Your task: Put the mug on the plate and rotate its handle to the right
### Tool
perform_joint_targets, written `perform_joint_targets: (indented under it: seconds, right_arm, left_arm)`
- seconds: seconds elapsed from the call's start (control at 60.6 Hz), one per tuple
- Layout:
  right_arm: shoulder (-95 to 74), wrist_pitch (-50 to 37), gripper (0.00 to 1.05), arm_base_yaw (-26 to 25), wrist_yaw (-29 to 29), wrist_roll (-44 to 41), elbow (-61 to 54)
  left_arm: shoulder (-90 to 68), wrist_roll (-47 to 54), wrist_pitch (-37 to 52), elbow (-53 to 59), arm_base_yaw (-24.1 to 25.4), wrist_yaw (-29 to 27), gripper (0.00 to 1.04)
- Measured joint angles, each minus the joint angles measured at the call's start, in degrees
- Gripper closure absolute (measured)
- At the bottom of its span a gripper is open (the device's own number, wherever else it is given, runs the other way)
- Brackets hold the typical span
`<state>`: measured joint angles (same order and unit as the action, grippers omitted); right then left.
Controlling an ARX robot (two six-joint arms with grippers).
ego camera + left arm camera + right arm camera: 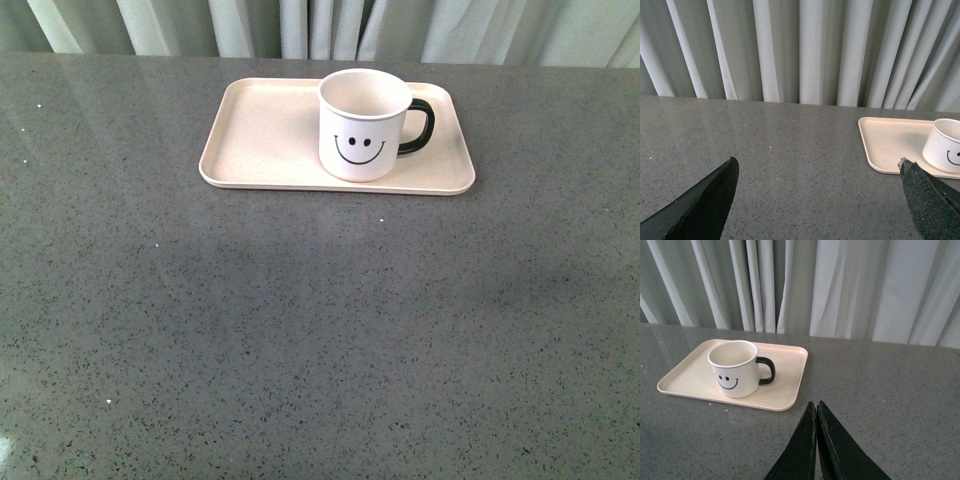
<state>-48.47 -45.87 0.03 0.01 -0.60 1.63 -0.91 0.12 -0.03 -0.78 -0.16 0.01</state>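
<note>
where mug (364, 126) sits - on plate (262, 135) | smiley print, no lettering

A speckled grey countertop (300, 330) runs back to pale pleated curtains (300, 25).

white smiley mug (364, 125) stands upright on the pale plate (260, 140), apparently empty, black handle (419, 126) pointing right.

We see a speckled grey stone-like table (300, 330) with a soft sheen. The plate (260, 130) looks matt, faintly flecked. The mug (360, 125) is smooth, its handle (420, 125) glossy. Behind hangs pale cloth curtain (840, 285).
</note>
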Motion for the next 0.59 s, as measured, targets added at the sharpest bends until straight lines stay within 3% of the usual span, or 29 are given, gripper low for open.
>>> perform_joint_targets:
  seconds: [0.281, 0.594]
  right_arm:
    - [16.0, 14.1, 1.03, 0.0, 0.0, 0.0, -0.5]
    - [25.4, 22.9, 1.03, 0.0, 0.0, 0.0, -0.5]
  left_arm:
    - [0.0, 0.0, 0.0, 0.0, 0.0, 0.0, 0.09]
    - [0.0, 0.0, 0.0, 0.0, 0.0, 0.0, 0.09]
